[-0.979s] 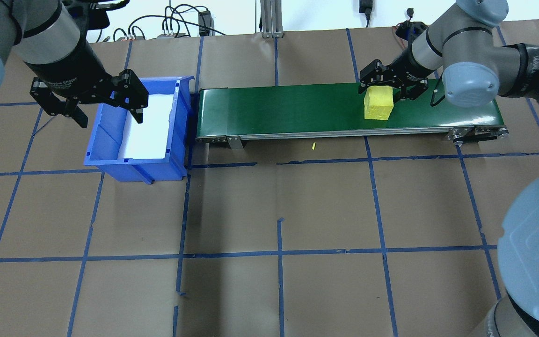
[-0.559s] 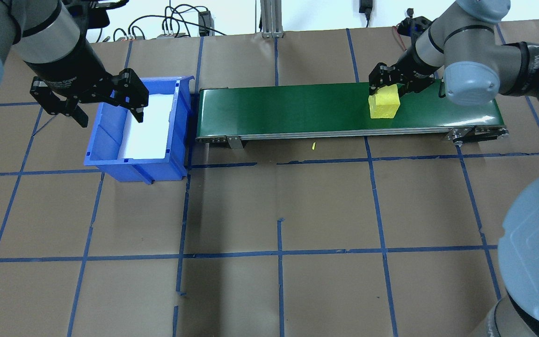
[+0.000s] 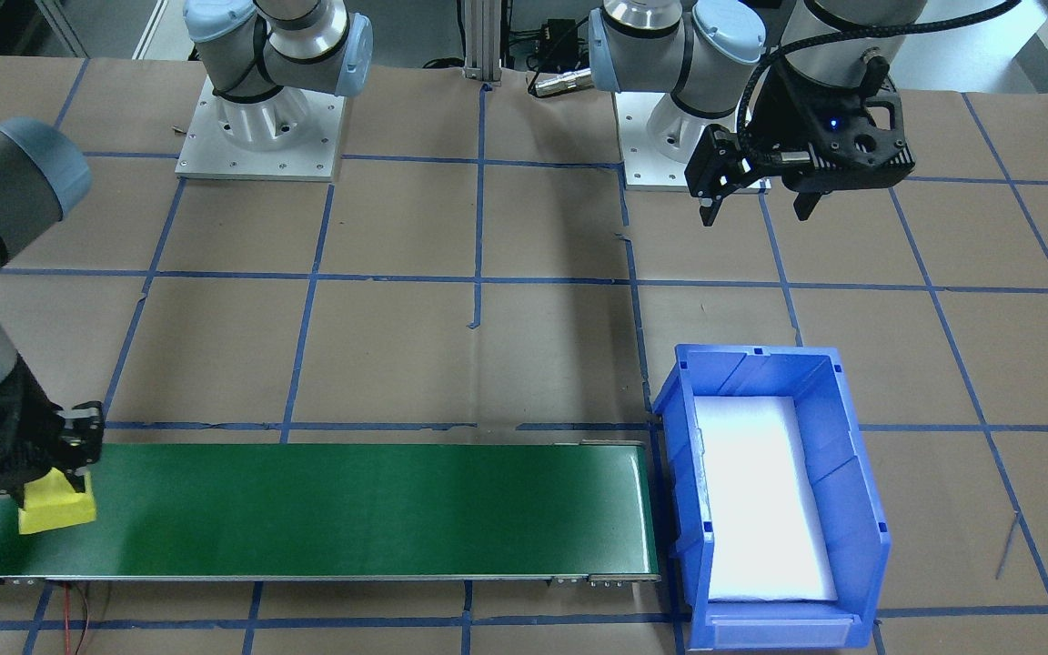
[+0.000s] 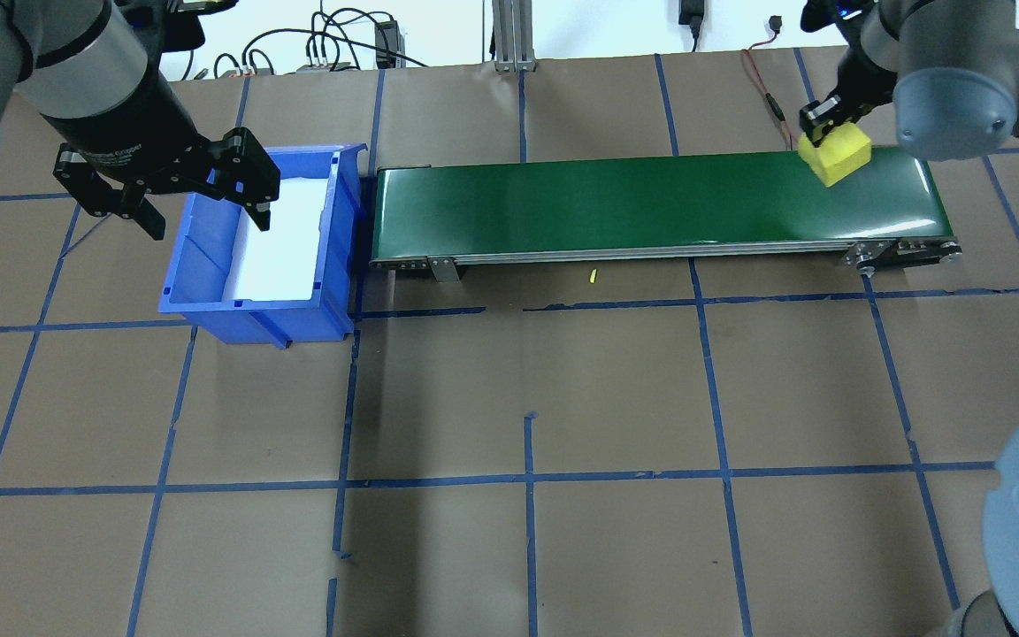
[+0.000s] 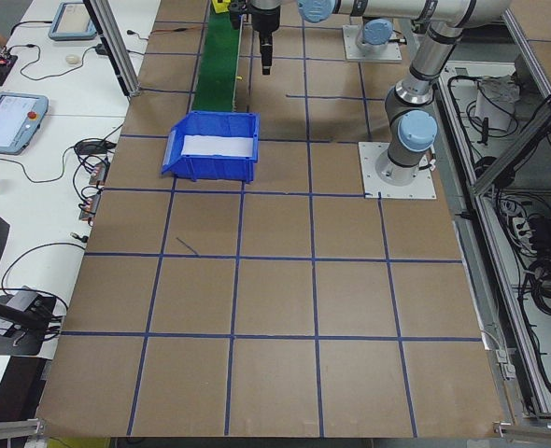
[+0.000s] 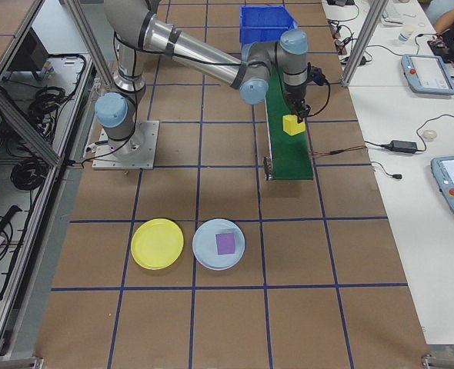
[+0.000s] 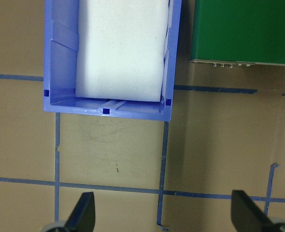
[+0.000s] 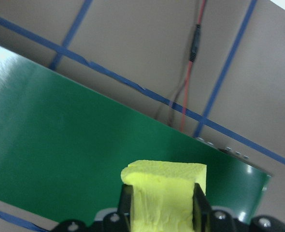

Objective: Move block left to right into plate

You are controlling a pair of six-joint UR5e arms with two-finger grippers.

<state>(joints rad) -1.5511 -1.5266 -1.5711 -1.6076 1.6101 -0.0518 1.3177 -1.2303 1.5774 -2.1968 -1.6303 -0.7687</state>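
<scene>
- One yellow block (image 4: 835, 152) is held tight between the fingers of the right claw (image 4: 823, 124), which are closed on its sides.
- A second ago the block sat on the green belt (image 4: 616, 208), nearer its middle, with the claw spread around it. Now the block is lifted and tilted, over the belt's right end.
- From this it can be judged that the pick-up is done and the carry has begun.
- Two plates are seen on the floor mat in the right side view: a yellow plate (image 6: 157, 243) and a pale blue plate (image 6: 219, 244) with a purple square (image 6: 225, 243) on it. Both are well apart from the belt.
- Which plate is meant cannot be told from the task words; the yellow one is a fair guess, as it matches the block.
- The left claw (image 4: 172, 196) is wide open and holds nothing. It hangs high over the mat, beside the blue bin (image 4: 333, 292).
</scene>
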